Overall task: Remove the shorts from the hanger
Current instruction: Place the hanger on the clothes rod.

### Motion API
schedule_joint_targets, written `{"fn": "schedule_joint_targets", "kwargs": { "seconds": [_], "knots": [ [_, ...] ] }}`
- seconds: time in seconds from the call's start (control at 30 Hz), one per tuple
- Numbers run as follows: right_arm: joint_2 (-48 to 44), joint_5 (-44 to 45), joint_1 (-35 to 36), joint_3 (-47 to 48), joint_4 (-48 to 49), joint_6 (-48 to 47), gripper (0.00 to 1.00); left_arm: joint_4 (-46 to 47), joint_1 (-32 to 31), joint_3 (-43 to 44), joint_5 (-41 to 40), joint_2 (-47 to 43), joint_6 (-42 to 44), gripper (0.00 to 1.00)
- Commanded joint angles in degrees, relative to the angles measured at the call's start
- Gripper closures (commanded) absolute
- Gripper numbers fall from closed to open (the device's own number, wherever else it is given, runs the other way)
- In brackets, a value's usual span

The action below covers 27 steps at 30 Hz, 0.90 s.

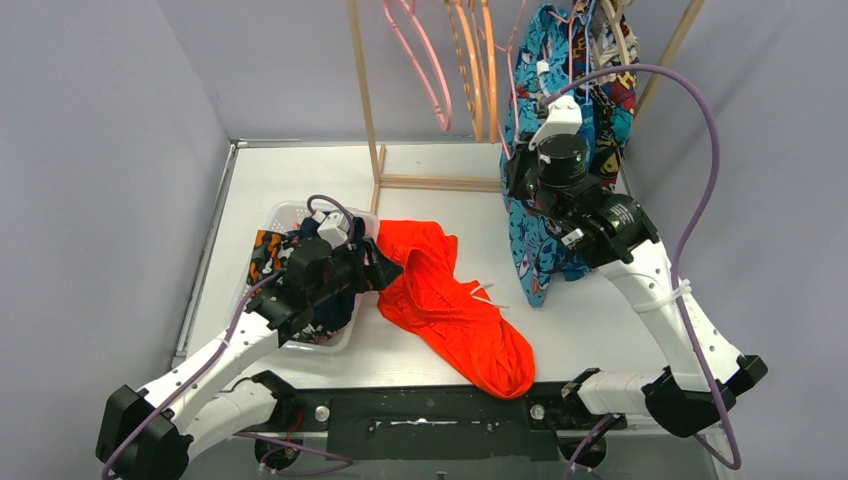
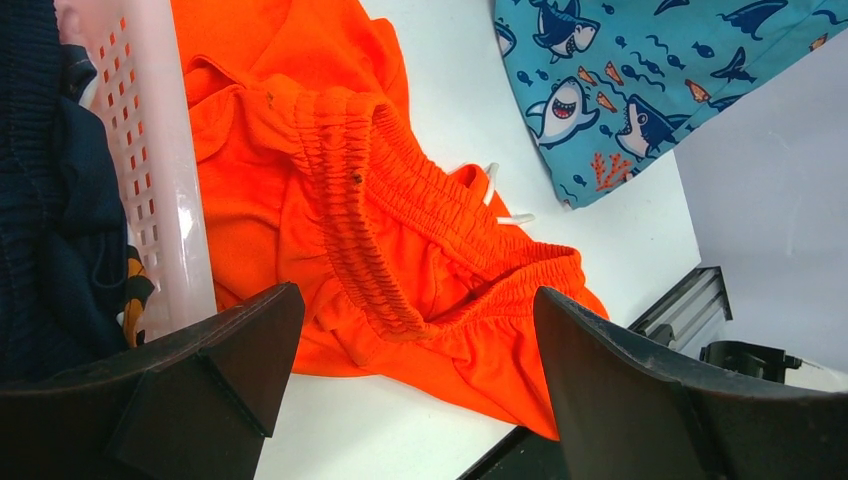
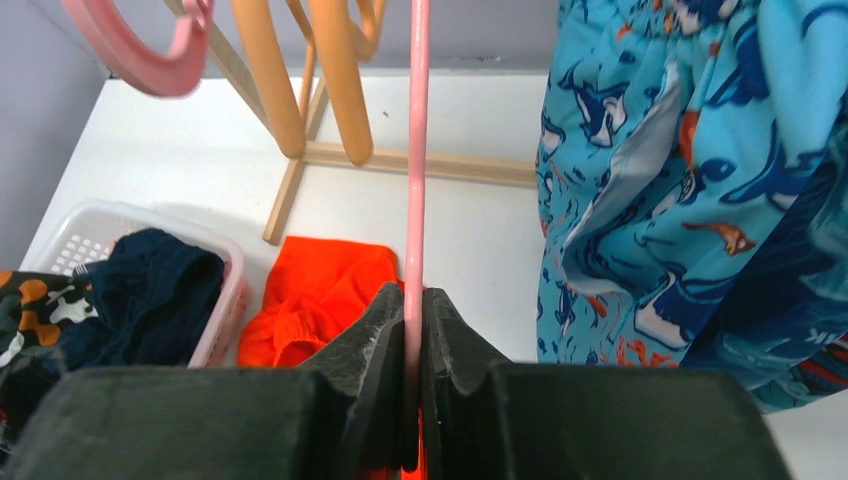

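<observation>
Plain orange-red shorts (image 1: pixel 450 300) lie crumpled on the white table. My left gripper (image 2: pixel 417 305) hovers open just above their elastic waistband (image 2: pixel 350 200), holding nothing. Teal-blue shark-print shorts (image 1: pixel 530 230) hang at the back right, their lower end reaching the table, beside comic-print shorts (image 1: pixel 610 100). My right gripper (image 3: pixel 413 300) is raised at the rack and shut on the thin rod of a pink hanger (image 3: pixel 417 150). The teal shorts (image 3: pixel 660 200) hang just to its right. Where the fabric meets the hanger is hidden.
A white mesh basket (image 1: pixel 285 212) at the left holds navy shorts (image 3: pixel 150 290) and black orange-white print shorts (image 1: pixel 268 250). Empty pink (image 1: pixel 425 70) and orange hangers (image 1: pixel 475 60) hang on the wooden rack (image 1: pixel 365 100). Grey walls stand close on both sides.
</observation>
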Motion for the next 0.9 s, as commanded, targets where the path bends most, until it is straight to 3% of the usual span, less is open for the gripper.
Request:
{"fn": "schedule_joint_targets", "kwargs": {
  "seconds": [0.0, 0.47, 0.87],
  "knots": [
    [1.7, 2.5, -0.8, 6.0, 3.7, -2.2, 1.0, 2.4, 0.4, 2.2, 1.5, 0.7, 1.1, 0.14],
    [9.7, -1.4, -5.3, 16.2, 3.2, -4.3, 1.0, 1.9, 0.5, 2.4, 2.2, 2.1, 1.0, 0.14],
    [8.7, -0.2, -5.4, 15.7, 4.8, -5.0, 1.0, 2.8, 0.6, 2.4, 1.7, 2.0, 0.9, 0.14]
  ]
}}
